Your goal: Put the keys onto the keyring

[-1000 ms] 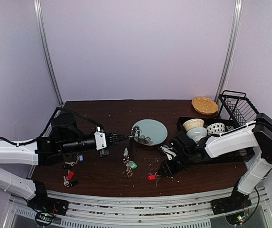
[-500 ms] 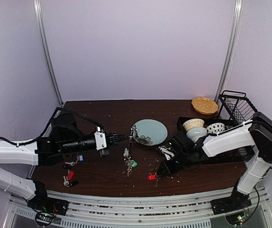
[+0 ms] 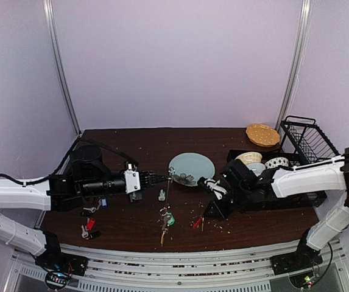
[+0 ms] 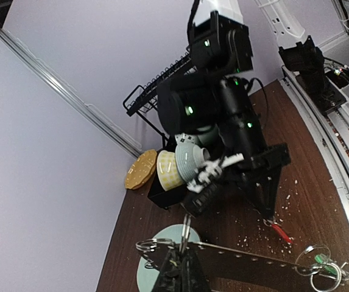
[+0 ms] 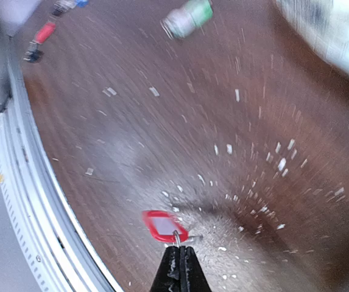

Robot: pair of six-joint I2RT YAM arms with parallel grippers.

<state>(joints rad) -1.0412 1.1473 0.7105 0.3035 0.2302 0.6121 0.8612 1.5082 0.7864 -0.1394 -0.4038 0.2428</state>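
With the right claw [image 5: 179, 268] pinched shut on the red-tagged key [image 5: 165, 225] low over the table [image 5: 131, 121], the best move is to carry it slowly across to the keyring [image 4: 247, 257], which the left claw [image 4: 180, 272] clamps hanging near the plate [image 3: 201, 163], and to line up the key's small ring squarely before threading.

I find no word, number, brand or sign that I can read in any of my three views. The red key tag [image 5: 164, 225] has a pale window in its middle. It seems blank, though my right wrist view is blurred and small writing could be lost there. The green key tag [image 5: 189, 17] is only a smear of colour in the same view. The white block [image 3: 131, 180] on my left wrist shows no letters from above.
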